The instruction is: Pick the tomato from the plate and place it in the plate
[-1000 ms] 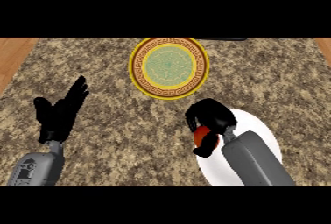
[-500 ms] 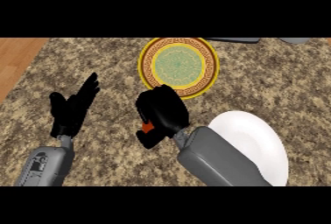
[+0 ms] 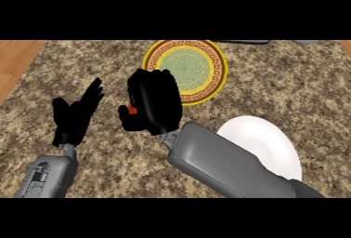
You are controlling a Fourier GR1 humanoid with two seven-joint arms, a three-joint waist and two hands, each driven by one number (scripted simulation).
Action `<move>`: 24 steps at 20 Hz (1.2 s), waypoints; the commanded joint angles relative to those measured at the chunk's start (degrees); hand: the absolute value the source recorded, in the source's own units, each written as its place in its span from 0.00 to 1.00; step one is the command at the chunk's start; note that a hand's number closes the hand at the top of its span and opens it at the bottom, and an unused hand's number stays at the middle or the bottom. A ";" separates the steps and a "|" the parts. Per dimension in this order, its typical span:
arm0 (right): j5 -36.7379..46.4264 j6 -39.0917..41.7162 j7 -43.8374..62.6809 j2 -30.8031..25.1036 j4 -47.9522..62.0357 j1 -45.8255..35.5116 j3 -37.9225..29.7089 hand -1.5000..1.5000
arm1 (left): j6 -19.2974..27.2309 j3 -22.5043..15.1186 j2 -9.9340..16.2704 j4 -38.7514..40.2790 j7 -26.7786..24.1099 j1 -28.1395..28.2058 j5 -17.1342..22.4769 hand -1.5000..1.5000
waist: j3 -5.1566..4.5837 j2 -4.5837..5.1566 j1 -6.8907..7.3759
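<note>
Now the right hand (image 3: 154, 103) sits over the speckled brown counter (image 3: 288, 93), just left of and slightly nearer than the gold-rimmed plate (image 3: 186, 69), its upper fingers overlapping that plate's near-left rim. Its black fingers are curled round the tomato (image 3: 129, 109), of which only a small red-orange patch shows at the hand's left side, between the thumb and the palm; the rest of the fruit is hidden by the hand. The tomato is therefore held in the hand over bare counter, on neither plate. From the hand the grey right forearm (image 3: 223, 165) runs down and to the right toward the near edge, crossing the left part of the white plate (image 3: 264, 139), which lies on the counter at the near right with nothing visible on it. The gold-rimmed plate lies farther away, near the middle of the far side, with a green patterned centre inside a yellow ornamented band, and nothing rests on it. At the left, the left hand (image 3: 74, 116) stands apart from everything, its fingers straight and spread, pointing up and away, with its grey forearm (image 3: 48, 174) entering from the near left. A strip of wooden surface (image 3: 17, 58) shows at the far left edge beyond the counter.
</note>
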 commanded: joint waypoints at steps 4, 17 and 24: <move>-8.14 -12.96 2.36 0.06 13.98 -8.59 -0.57 1.00 | -1.37 1.96 2.16 -4.30 2.41 1.62 1.88 0.50 | 0.06 0.08 -0.83; -18.80 -11.49 -18.69 0.07 39.56 -12.11 -8.58 1.00 | 1.17 2.23 -0.43 0.21 -1.46 0.76 -0.51 0.50 | 0.07 0.30 -2.85; -27.93 -1.64 -29.54 0.05 47.36 -13.91 -17.75 0.00 | -0.56 2.76 0.70 0.85 -1.90 0.35 -0.05 0.50 | 0.08 0.90 -1.93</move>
